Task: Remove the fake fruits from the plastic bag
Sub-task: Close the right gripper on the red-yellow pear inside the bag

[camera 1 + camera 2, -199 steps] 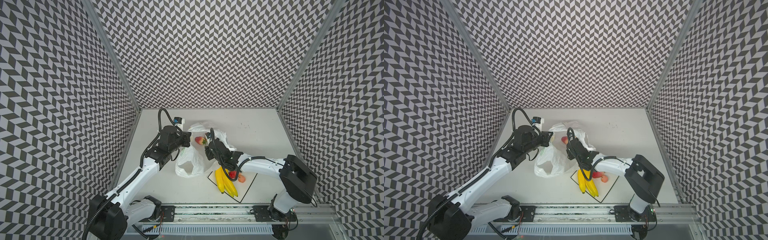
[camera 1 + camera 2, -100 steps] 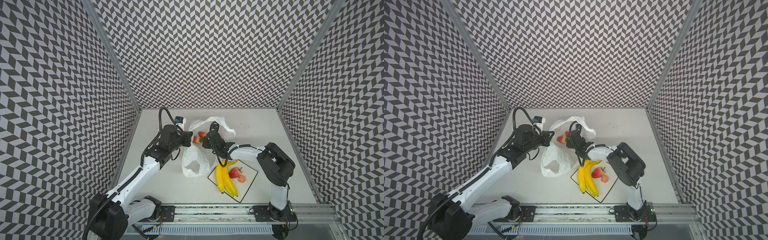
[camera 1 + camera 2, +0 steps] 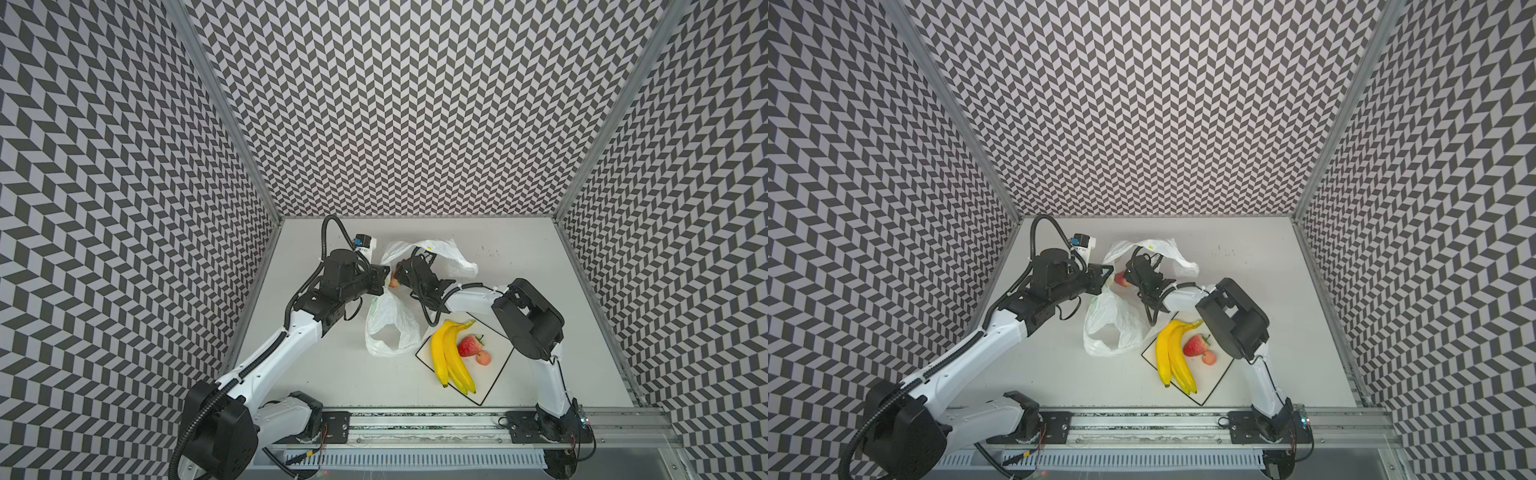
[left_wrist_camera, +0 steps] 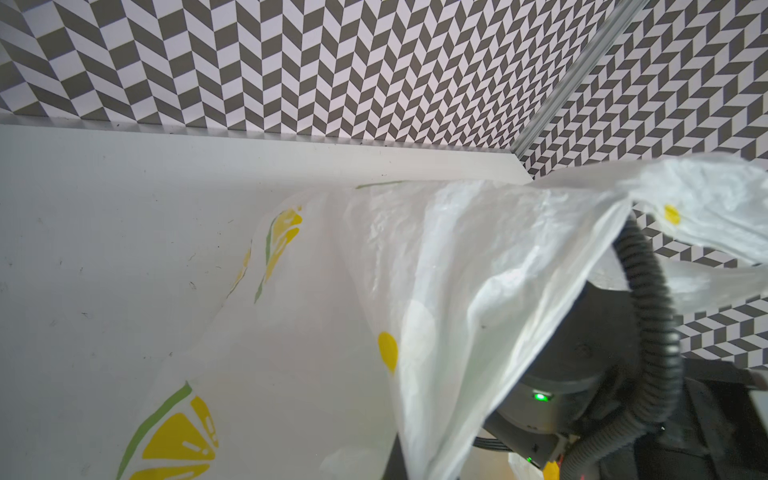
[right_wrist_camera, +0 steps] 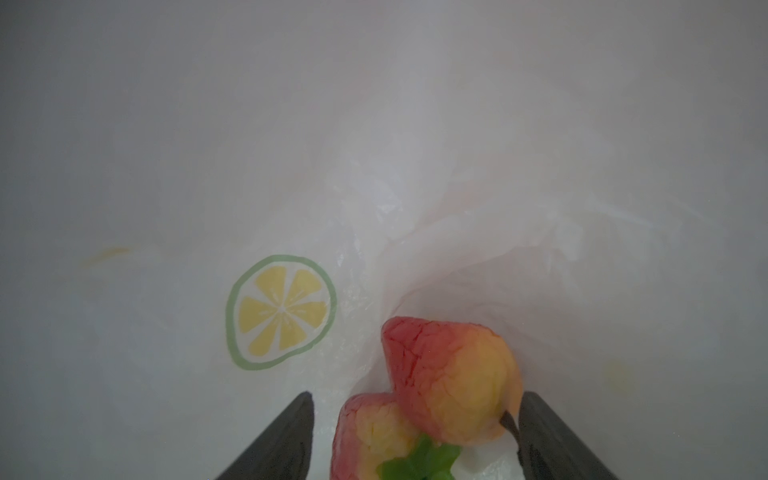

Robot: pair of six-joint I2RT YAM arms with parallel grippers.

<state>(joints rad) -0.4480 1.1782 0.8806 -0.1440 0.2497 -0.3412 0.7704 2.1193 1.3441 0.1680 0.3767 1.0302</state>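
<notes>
The bag (image 3: 388, 328) is pinched at its rim by the left gripper (image 3: 382, 278). Inside, two strawberries (image 5: 451, 374) lie between the spread jaws of the right gripper (image 5: 415, 401) (neither gripped yet). One should be centred before the jaws are closed, so that no plastic is caught.

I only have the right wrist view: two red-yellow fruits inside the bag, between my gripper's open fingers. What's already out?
Observer: The bananas, one strawberry and the small peach fruit lie on the plate, as both top views show.
Operator: What's the left gripper doing?
Observer: It is shut on an edge of the plastic bag and holds that edge up, while the bag's lower end rests on the table beside the plate.
</notes>
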